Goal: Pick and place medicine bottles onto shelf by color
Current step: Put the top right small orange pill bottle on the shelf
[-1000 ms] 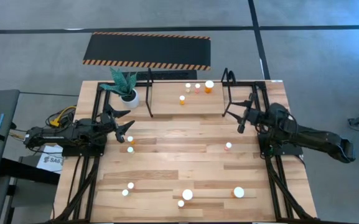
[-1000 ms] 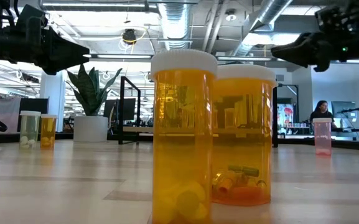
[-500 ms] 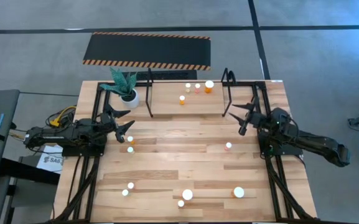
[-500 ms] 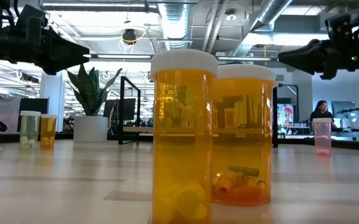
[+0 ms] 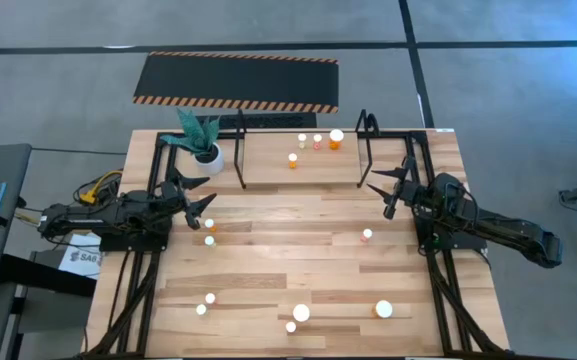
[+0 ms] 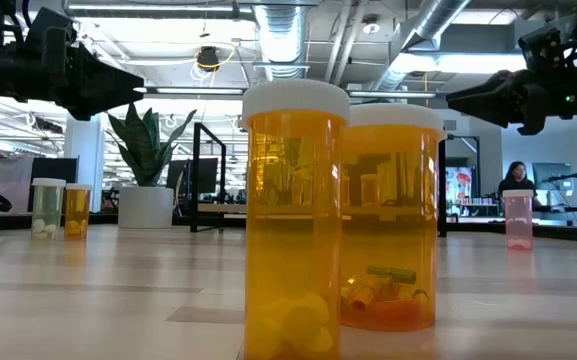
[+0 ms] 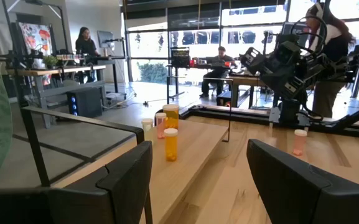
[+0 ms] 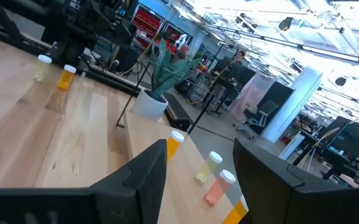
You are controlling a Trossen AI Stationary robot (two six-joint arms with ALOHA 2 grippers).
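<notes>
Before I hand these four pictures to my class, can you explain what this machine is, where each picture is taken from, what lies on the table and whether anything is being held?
It is a robot with two dark jointed arms at a light wooden table. One picture looks straight down, one looks level across the tabletop, and two come from cameras on the arms' wrists. From above, the left gripper hovers near the table's left edge and the right gripper near the right end of the low black tube-frame shelf. Both are open and hold nothing. Small white-capped orange and pink medicine bottles stand on the shelf, and others are scattered over the table. A white potted plant stands left of the shelf. Two large orange bottles stand right in front of the level camera.
</notes>
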